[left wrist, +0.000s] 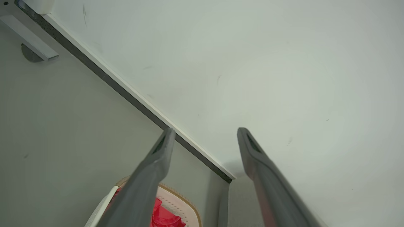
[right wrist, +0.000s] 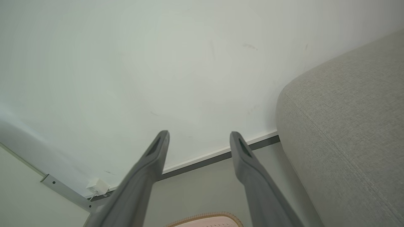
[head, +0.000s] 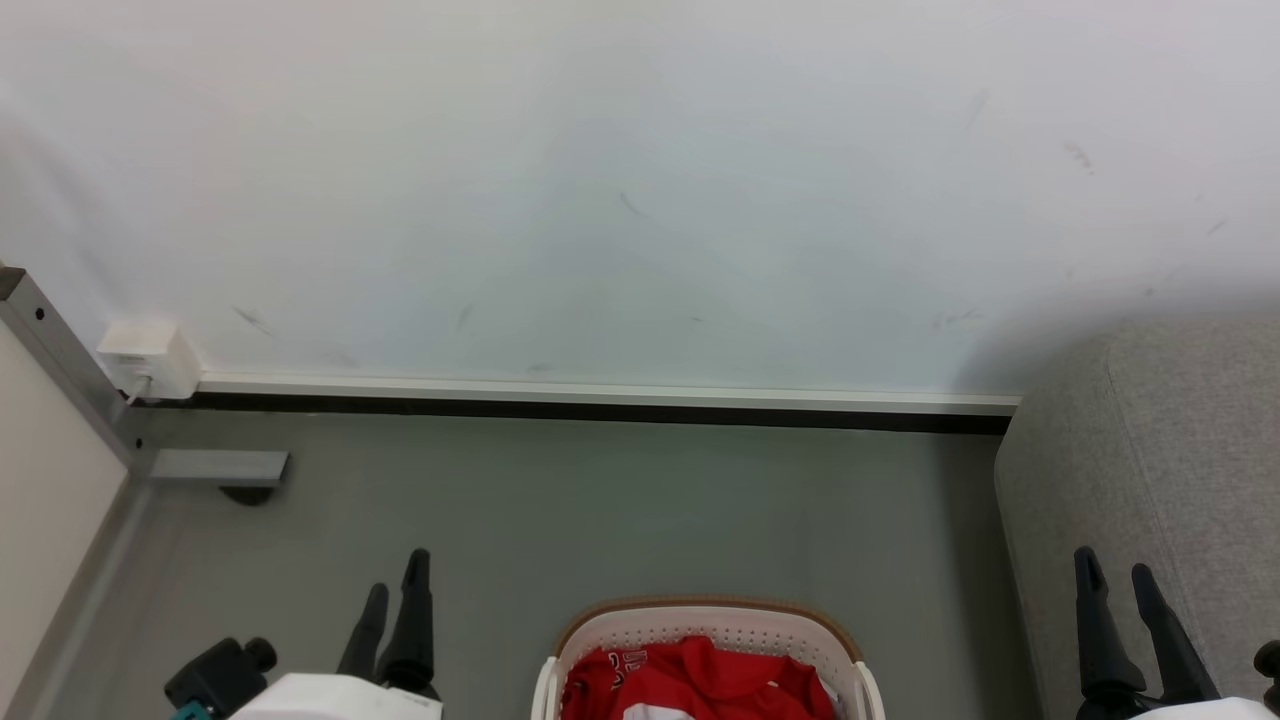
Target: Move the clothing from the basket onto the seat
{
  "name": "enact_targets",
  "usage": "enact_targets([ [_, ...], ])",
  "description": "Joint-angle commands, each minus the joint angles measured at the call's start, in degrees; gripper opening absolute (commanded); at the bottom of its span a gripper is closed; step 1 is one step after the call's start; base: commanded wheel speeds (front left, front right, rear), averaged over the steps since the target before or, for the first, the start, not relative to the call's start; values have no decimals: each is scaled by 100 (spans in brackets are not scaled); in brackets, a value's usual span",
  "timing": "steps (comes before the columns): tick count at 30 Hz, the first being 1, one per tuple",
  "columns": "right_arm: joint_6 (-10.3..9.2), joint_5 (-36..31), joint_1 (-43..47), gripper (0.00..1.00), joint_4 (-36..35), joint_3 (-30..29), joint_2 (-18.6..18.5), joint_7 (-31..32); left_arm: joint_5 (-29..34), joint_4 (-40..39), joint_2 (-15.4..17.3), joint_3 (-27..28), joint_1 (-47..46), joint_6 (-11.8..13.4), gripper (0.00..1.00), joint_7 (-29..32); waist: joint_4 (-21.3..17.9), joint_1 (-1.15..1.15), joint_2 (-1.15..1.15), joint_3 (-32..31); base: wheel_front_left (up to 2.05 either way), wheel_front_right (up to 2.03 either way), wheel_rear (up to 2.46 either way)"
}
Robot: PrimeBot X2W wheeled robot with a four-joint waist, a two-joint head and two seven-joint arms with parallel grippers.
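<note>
The cream perforated basket with a tan rim sits on the grey floor at the bottom centre of the head view. Red clothing with white trim and lettering lies bunched inside it. The light-grey seat rises at the right. My left gripper is open at the lower left, left of the basket and above the floor. My right gripper is open at the lower right, in front of the seat. The left wrist view catches the basket and clothing beside my open gripper; the right wrist view has the seat, the basket rim and its open gripper.
A white wall with a pale skirting strip runs across behind the floor. A small white box with a cable sits low on the wall at the left. A grey metal frame post and its foot stand at the left.
</note>
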Motion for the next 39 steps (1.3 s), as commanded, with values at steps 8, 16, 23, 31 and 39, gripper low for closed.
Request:
enact_targets([
  [8,-6,-806,3,100,-141,80,-91,-202,738,-135,55,-174,-2,130,100,-199,36,0,0,18,0,0,0],
  [16,-7,-1367,53,100,-177,99,-99,-325,1320,-135,59,-288,25,203,100,-321,70,0,0,18,0,0,0],
  [23,-8,-1796,90,100,-198,88,-72,-432,1849,-134,62,-392,47,274,100,-430,94,0,0,9,0,0,0],
  [31,-9,-2195,172,100,-189,37,-25,-552,2384,-154,66,-463,83,319,100,-549,134,0,0,-13,0,0,0],
  [39,-10,-2533,228,100,-136,-24,13,-655,2863,-144,69,-446,128,357,100,-642,170,0,0,-37,0,0,0],
])
